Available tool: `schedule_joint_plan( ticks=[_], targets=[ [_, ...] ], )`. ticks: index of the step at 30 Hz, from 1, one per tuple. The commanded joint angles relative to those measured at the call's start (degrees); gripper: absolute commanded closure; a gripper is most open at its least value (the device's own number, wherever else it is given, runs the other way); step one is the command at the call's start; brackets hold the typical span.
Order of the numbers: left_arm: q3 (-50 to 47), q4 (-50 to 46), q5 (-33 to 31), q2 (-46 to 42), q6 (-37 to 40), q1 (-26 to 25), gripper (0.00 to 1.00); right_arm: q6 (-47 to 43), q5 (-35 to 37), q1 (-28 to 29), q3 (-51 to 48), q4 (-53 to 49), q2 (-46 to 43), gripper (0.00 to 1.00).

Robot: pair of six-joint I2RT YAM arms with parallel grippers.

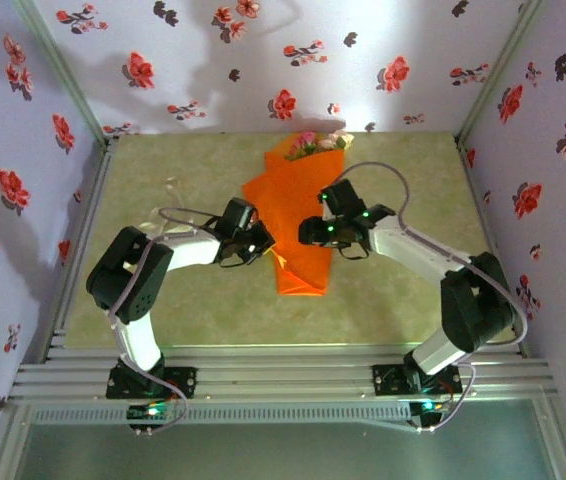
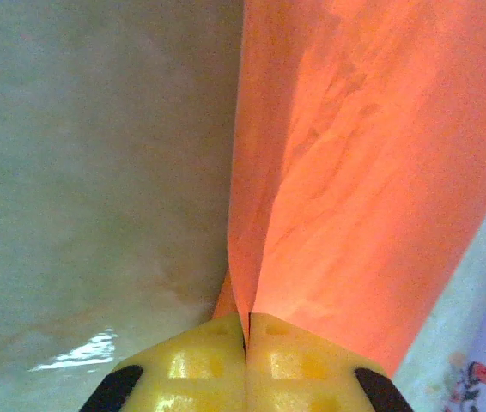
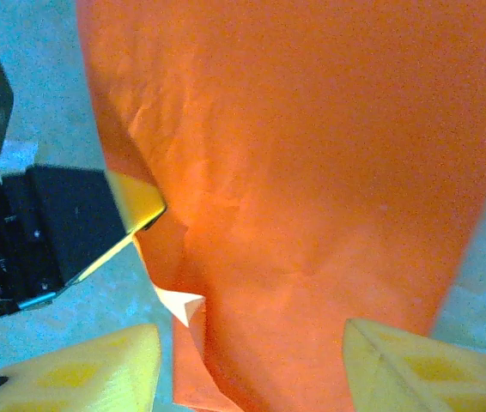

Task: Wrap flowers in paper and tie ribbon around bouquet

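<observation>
Arm bases [image 1: 153, 380] anchor the table's [image 1: 163, 310] near edge. Mid-table lies the orange paper [image 1: 298, 230], rolled into a cone, with flowers [image 1: 318, 142] peeking from its far end. The left gripper [image 1: 261, 248] and right gripper [image 1: 308, 232] flank it. From the left wrist, yellow fingers [image 2: 200, 365] are clenched on a thin fold of paper. From the right wrist, the fingers [image 3: 97, 369] stand released, straddling the cone. Light, limp and easily creased, the sheet likely wants pinching at its narrow waist.
</observation>
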Motion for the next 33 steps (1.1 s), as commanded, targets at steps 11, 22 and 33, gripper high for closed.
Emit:
schedule_joint_plan(
  ticks=[11, 22, 33],
  targets=[
    [2.7, -13.1, -10.3, 1.7, 3.5, 1.0, 1.0, 9.7, -14.3, -5.3, -13.8, 14.3, 4.2, 0.45],
    [4.0, -18.1, -12.1, 4.6, 5.1, 0.9, 1.0, 15.3, -20.7, -3.7, -18.5, 28.6, 9.8, 0.6],
    [4.2, -20.3, -12.8, 4.9, 6.8, 1.0, 1.0, 20.0, -20.0, -6.3, -23.4, 44.5, 8.7, 1.0]
  ],
)
